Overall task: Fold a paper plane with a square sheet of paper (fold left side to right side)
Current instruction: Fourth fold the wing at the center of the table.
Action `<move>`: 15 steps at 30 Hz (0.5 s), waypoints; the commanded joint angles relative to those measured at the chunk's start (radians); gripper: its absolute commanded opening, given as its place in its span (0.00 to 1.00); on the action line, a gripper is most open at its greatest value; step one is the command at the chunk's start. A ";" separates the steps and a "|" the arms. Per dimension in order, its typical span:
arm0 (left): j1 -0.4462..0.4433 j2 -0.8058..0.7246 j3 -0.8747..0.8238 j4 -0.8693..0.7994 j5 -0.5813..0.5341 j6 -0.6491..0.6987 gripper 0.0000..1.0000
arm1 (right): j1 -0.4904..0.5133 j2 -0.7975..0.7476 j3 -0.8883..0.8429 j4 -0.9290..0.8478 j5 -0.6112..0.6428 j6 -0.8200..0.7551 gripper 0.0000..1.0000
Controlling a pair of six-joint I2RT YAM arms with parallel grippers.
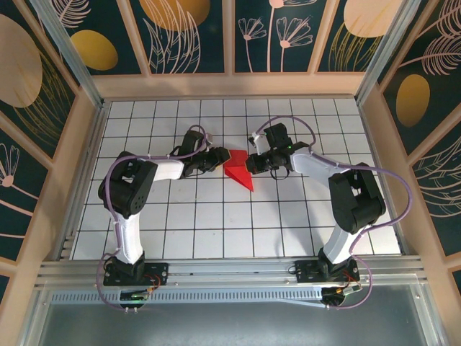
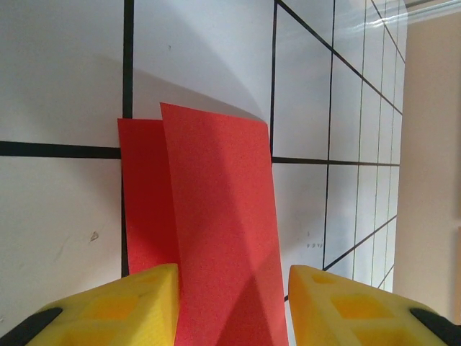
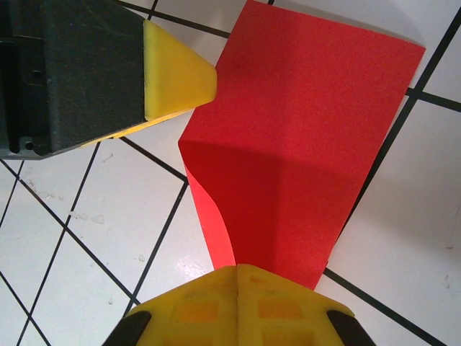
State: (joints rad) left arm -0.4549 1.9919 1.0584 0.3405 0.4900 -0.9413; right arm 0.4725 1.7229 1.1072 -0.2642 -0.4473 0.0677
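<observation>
Your right gripper (image 3: 238, 282) is clamped shut on one end of the square sheet of paper (image 1: 239, 170), which sits half lifted on the table (image 1: 180, 216) between the arms. Your left gripper (image 2: 230, 292) has its jaws apart, straddling a raised flap. Careful: tug with the right and the fold may skew or tear. The overhead gives the layout. The right wrist view brings out a buckle by your pinch that the overhead can't resolve.

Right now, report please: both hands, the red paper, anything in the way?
Right hand shut on red paper, one flap lifted. Left hand open at opposite edge. Nothing in the way.
</observation>
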 commanded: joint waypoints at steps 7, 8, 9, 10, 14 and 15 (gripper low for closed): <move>-0.011 0.032 0.036 0.007 0.008 -0.008 0.33 | -0.012 -0.032 -0.017 0.024 -0.016 0.017 0.00; -0.013 0.029 0.034 0.008 0.005 -0.009 0.28 | -0.013 -0.032 -0.018 0.023 -0.015 0.015 0.00; -0.013 0.027 0.033 0.008 0.000 -0.009 0.23 | -0.014 -0.030 -0.017 0.018 -0.009 0.015 0.00; -0.013 0.021 0.030 0.006 -0.007 -0.009 0.19 | -0.017 -0.029 -0.016 0.013 0.000 0.013 0.01; -0.013 0.003 0.020 0.002 -0.019 -0.014 0.07 | -0.019 -0.044 -0.007 -0.008 0.052 0.006 0.16; -0.014 -0.004 0.016 0.004 -0.022 -0.020 0.05 | -0.020 -0.049 -0.002 -0.019 0.070 0.002 0.20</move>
State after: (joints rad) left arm -0.4633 2.0045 1.0698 0.3401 0.4808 -0.9508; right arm 0.4606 1.7214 1.1000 -0.2623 -0.4252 0.0708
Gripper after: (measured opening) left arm 0.059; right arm 0.180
